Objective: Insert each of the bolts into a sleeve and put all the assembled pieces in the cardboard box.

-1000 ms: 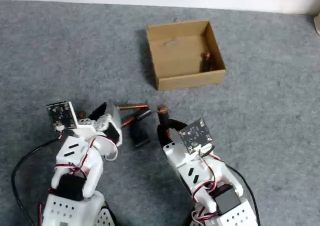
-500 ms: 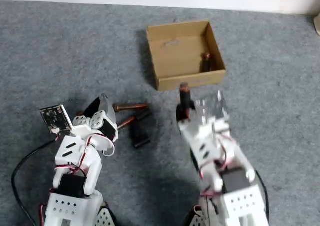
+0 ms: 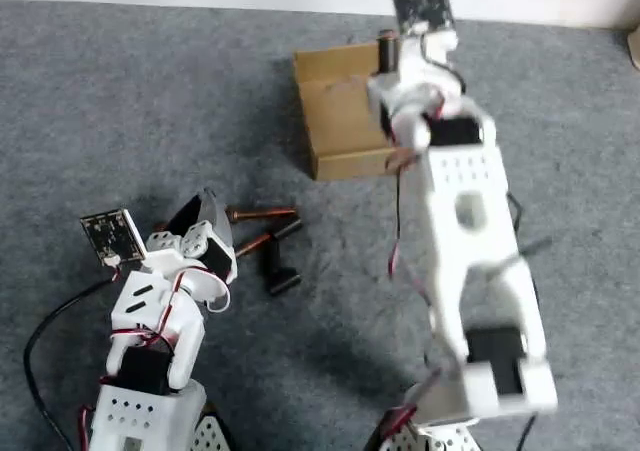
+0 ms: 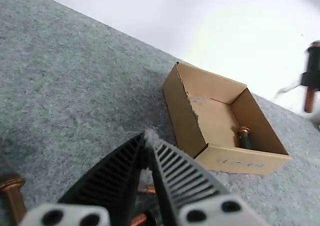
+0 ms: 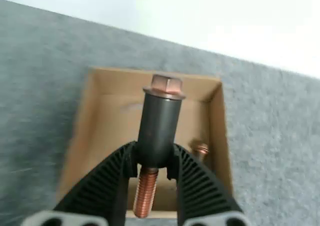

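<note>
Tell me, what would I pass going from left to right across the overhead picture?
First the left arm, then the loose bolts, the cardboard box, and the right arm, holding a sleeved bolt above that box.

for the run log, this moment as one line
right fingers: shut on dark cylindrical sleeve with copper bolt, over brown cardboard box | left fingers: shut, near loose copper bolts | box: one assembled piece

text: none legible | cardboard box (image 4: 235, 161): faint scrawl, unreadable
</note>
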